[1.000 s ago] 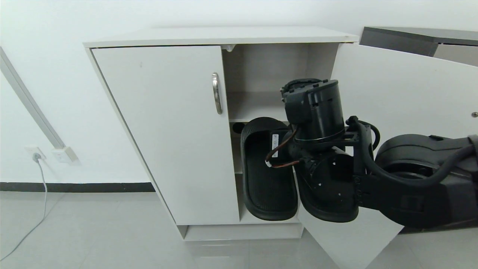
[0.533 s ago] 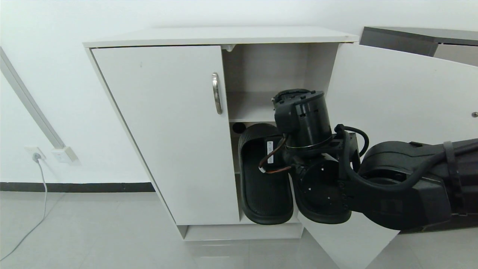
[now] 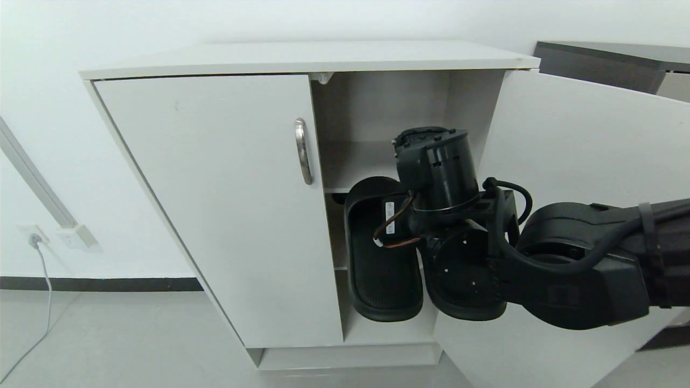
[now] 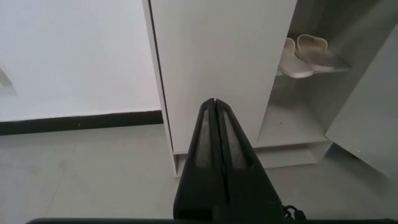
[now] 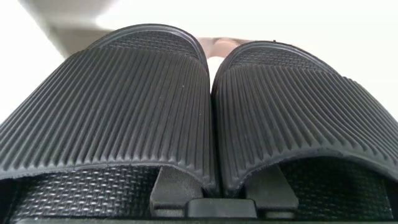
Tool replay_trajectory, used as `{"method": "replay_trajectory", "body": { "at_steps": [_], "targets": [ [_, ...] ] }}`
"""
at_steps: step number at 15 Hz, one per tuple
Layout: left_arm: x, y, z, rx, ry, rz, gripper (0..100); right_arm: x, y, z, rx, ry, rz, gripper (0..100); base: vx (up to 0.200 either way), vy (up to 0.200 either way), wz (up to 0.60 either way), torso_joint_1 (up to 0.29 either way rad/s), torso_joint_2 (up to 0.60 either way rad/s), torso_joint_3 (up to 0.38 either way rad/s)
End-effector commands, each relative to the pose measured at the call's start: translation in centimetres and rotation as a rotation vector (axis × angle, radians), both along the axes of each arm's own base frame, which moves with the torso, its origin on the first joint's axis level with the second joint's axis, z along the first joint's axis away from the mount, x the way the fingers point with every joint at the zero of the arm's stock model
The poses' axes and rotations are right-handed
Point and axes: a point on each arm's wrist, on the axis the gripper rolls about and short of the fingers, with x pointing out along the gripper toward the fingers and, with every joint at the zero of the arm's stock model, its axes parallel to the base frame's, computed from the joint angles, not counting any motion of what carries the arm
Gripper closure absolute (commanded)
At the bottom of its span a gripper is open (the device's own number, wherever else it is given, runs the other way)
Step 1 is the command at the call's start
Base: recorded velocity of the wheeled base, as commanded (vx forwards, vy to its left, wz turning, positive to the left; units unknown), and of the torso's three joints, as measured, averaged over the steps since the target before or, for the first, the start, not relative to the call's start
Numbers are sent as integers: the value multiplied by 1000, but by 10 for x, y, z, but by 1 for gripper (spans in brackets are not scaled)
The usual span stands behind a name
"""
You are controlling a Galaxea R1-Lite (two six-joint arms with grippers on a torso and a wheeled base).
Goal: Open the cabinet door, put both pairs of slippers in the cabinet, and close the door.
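Plainly, the cabinet (image 3: 302, 54) stands ready for loading. Its right door (image 3: 571, 151) is swung wide so the compartment can be reached, while the left door (image 3: 215, 205) is shut, and we judge one side is enough. The black slippers (image 3: 383, 258) hang upright in the open doorway, footbeds toward us, side by side and touching. They rest on no shelf, so we judge they are partway in and not yet set down. The pale slippers (image 4: 305, 55) already lie on a shelf inside, so that pair is done. The right gripper (image 5: 216, 190) is clenched on the black slippers' adjoining inner edges, which lets one pinch carry both. The left gripper (image 4: 214, 111) is closed on nothing and is held low in front of the left door, clear of the doorway.
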Motion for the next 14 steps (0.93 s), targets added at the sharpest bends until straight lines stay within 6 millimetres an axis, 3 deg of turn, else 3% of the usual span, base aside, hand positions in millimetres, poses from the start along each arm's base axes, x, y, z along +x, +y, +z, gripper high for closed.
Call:
{"method": "replay_trajectory", "body": {
  "at_steps": [1,7,11,14],
  "targets": [
    [0,0,0,0,1,0,100,0,0,0,2,0,-1,100,200,0,0,-2,2,2],
    [0,0,0,0,1,0,100,5,6,-12,2,6,-3,100,200,0,0,3,3,3],
    [0,0,0,-2,1,1,100,21,8,-22,2,-14,-19,100,0,0,0,0,0,0],
    [0,0,0,-2,1,1,100,22,10,-17,7,-29,-10,100,0,0,0,0,0,0]
  ]
}}
